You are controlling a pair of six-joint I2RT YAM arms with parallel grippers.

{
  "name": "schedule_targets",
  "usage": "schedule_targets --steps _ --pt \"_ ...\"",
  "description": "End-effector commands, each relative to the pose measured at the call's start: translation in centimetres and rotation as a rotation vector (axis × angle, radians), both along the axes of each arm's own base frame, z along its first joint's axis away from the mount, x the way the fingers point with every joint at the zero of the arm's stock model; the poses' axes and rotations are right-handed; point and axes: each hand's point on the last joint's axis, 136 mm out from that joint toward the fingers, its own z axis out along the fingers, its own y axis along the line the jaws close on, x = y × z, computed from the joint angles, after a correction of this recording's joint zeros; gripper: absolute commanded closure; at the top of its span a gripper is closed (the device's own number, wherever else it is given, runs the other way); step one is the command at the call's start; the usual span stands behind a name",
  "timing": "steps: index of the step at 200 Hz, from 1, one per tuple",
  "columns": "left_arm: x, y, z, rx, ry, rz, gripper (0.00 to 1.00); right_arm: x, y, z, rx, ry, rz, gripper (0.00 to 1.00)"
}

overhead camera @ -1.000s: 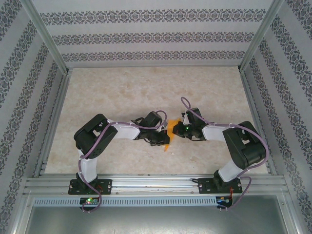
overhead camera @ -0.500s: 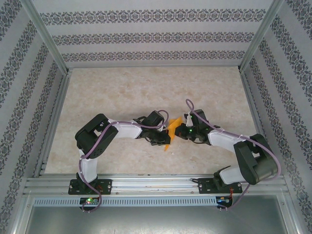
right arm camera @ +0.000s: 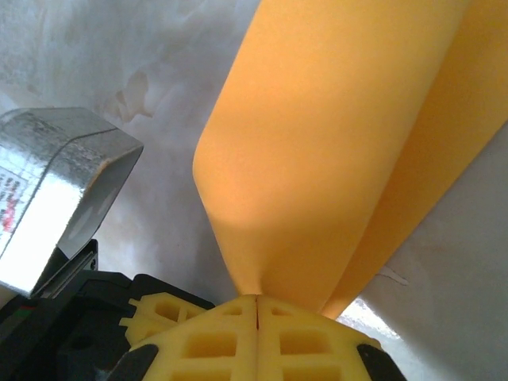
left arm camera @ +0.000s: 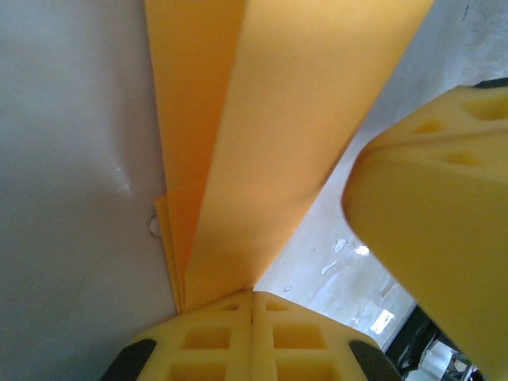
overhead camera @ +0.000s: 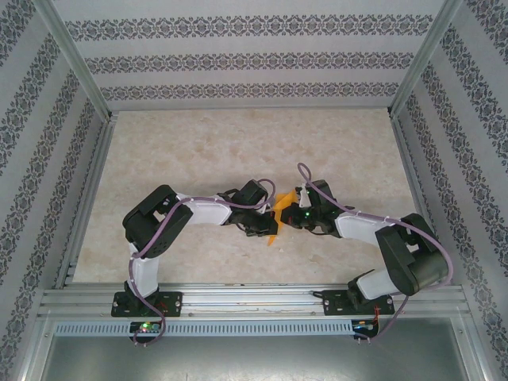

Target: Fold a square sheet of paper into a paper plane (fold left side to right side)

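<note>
Overhead, the arms are meeting mid-table (overhead camera: pixel 198 151) around the square sheet of paper (overhead camera: pixel 273 236). Up close, the left gripper (left arm camera: pixel 252 295) is pinching stacked layers and the right gripper (right arm camera: pixel 258 300) is pinching a curled fold.

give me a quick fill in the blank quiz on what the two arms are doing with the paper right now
1. The sheet of paper is bright ____ in colour.
2. The left gripper is ____ on the paper, its jaws pressed together.
3. The right gripper pinches the paper too, so the number of grippers holding it is ____.
4. In the top view the paper sits ____ the two grippers.

Missing words: orange; shut; two; between
</note>
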Motion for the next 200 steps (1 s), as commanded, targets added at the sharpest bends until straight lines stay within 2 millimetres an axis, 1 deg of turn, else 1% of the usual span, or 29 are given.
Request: schedule_targets --steps 1,50,100,116,147,200 --pt "-2.1 3.4 -5.1 0.207 0.079 0.010 1.00 0.4 0.7 0.0 0.014 -0.007 0.008 1.00" --pt "-2.3 3.6 -5.1 0.217 0.084 0.010 1.00 0.6 0.2 -1.4 -0.034 0.004 -0.002 1.00" --pt "-2.5 4.0 -5.3 0.236 0.090 0.014 1.00 0.3 -0.7 -3.3 -0.107 0.029 -0.004 1.00" --pt "-2.6 4.1 -5.3 0.244 0.092 0.013 1.00 0.3 -1.0 -3.6 -0.124 0.030 -0.008 1.00" --pt "-2.8 4.3 -5.5 0.258 0.097 0.014 1.00 0.6 -1.4 -3.9 -0.136 0.033 -0.020 1.00" --pt "-3.2 4.7 -5.9 0.282 0.107 0.009 1.00 1.8 -2.2 -3.3 -0.128 0.018 -0.050 1.00"
